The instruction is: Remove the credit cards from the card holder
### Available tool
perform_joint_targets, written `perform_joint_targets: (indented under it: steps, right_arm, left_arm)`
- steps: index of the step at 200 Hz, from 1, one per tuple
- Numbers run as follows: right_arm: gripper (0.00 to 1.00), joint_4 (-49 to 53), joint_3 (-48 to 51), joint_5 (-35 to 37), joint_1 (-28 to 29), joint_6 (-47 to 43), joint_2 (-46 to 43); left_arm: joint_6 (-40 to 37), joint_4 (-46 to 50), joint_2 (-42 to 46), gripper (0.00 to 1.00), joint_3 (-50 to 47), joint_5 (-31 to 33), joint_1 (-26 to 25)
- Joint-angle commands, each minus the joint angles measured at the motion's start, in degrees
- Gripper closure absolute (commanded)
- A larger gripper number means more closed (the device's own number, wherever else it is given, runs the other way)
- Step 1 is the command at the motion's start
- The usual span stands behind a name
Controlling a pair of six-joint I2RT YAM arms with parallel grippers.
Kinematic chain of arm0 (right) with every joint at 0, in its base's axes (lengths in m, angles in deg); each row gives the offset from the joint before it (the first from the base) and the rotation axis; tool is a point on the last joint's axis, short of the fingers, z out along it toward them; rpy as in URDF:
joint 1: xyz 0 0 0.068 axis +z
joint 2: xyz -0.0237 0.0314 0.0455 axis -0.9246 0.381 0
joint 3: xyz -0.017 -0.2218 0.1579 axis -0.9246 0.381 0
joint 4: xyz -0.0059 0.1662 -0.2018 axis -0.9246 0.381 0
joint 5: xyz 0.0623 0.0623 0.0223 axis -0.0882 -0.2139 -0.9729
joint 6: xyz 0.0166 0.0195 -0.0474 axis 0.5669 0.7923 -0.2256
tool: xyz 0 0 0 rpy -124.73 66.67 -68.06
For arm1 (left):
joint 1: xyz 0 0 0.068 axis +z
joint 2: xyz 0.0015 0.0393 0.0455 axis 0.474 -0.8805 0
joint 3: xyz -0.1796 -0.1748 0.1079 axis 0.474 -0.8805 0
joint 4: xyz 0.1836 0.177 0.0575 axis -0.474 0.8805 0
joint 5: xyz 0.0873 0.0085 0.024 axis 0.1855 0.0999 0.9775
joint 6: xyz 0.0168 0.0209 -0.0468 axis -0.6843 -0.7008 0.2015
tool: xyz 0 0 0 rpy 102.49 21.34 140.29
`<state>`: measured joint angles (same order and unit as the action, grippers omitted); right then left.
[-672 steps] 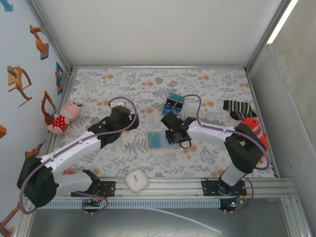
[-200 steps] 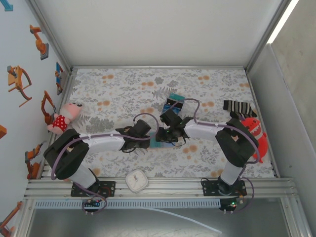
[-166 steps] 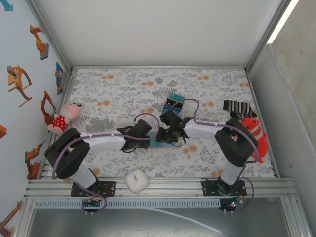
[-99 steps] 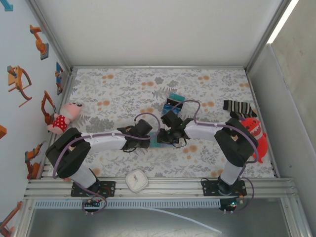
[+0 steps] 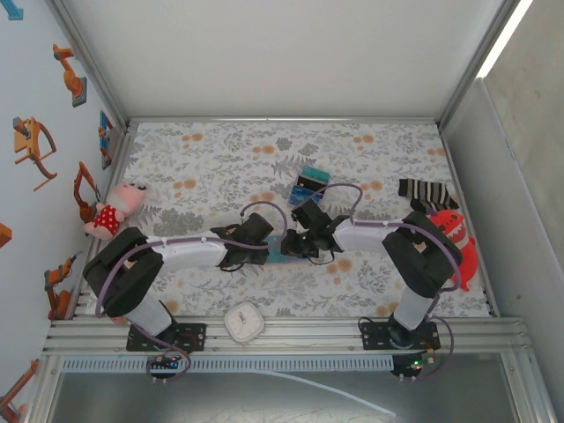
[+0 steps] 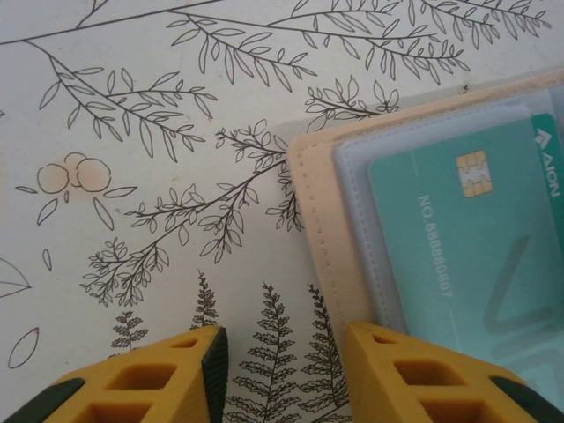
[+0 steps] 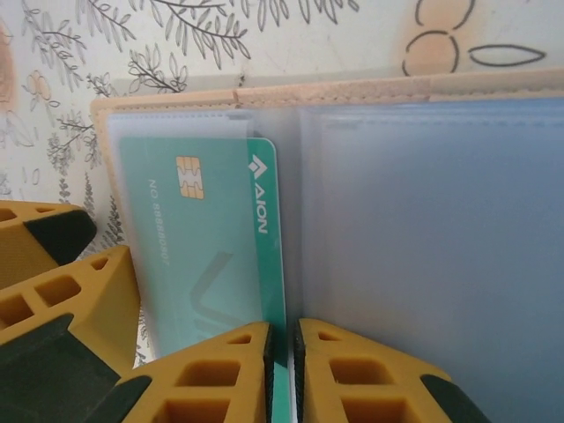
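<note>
While the left jaws stand parted over the holder's [image 6: 313, 220] edge, the right jaws are slightly parted over the edge of the card [image 7: 203, 264], which probably next needs a pinch and a straight pull outward.

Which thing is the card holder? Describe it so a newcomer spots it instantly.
On the floral mat, look mid-table where the left gripper and right gripper meet. The card holder lies open flat there: tan rim, pale blue-grey sleeves, a teal card in one. Unlike the block beyond it, teal, blue and black, it is thin and tan-edged.
</note>
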<state>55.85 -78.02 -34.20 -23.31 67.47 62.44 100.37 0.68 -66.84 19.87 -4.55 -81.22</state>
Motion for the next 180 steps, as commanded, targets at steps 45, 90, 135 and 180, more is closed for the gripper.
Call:
perform_joint_targets:
  steps: [45,90,135,180]
  right_arm:
    - [0.87,-10.5,4.2,-5.7,-1.0,3.7,-0.9]
    - [0.87,-13.3,5.1,-6.8,-1.3,3.8,-1.8]
    - [0.87,-14.8,5.4,-7.5,-1.4,3.6,-2.6]
    - [0.93,-16.0,5.7,-7.7,-1.4,3.7,-1.9]
  left_arm:
    - [0.4,1.9,-3.1,0.67,0.9,-3.8,-1.5]
    - [0.4,2.2,-3.2,0.69,0.9,-3.7,-1.6]
    - [0.4,2.2,-3.3,0.72,1.0,-3.6,-1.7]
    - [0.3,2.4,-3.2,0.73,1.2,-3.5,-1.6]
